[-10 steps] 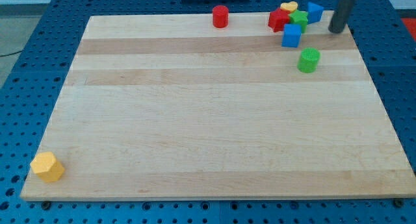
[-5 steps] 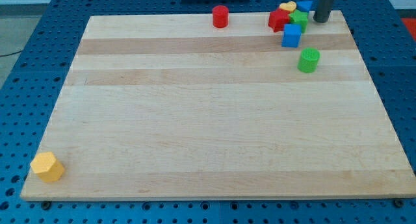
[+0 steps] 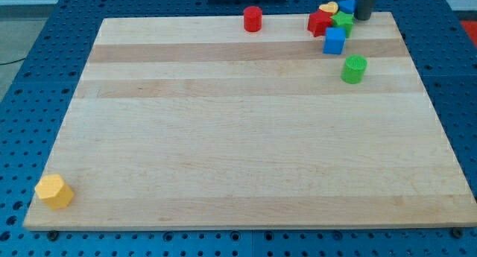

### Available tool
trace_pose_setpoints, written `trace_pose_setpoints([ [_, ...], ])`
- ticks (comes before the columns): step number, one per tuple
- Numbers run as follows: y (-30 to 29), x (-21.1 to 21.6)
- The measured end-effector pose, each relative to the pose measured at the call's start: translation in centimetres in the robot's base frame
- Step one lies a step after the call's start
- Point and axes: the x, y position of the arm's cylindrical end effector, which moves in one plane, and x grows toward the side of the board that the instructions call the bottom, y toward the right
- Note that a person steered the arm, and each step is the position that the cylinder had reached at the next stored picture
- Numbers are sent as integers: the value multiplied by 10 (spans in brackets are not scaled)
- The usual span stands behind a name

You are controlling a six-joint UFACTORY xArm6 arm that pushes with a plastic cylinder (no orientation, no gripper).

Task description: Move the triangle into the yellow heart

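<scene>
Your view runs left to right across the wooden board: a yellow hexagonal block sits alone at the bottom-left corner, well apart from everything else, and a red cylinder stands at the top edge near the middle. The rest crowds the top-right corner — a red block, shape unclear, touching a green block, with the yellow heart just behind them at the top edge. A blue cube lies just below the cluster, a green cylinder further down. The blue triangle rests against the heart's right side, and my tip stands just beside the triangle's right — a bare rod with no jaws, holding nothing
</scene>
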Motion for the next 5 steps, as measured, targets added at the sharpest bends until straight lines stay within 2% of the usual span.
trace_pose_setpoints([
  [2, 2, 9],
  [3, 2, -14],
  [5, -11, -16],
])
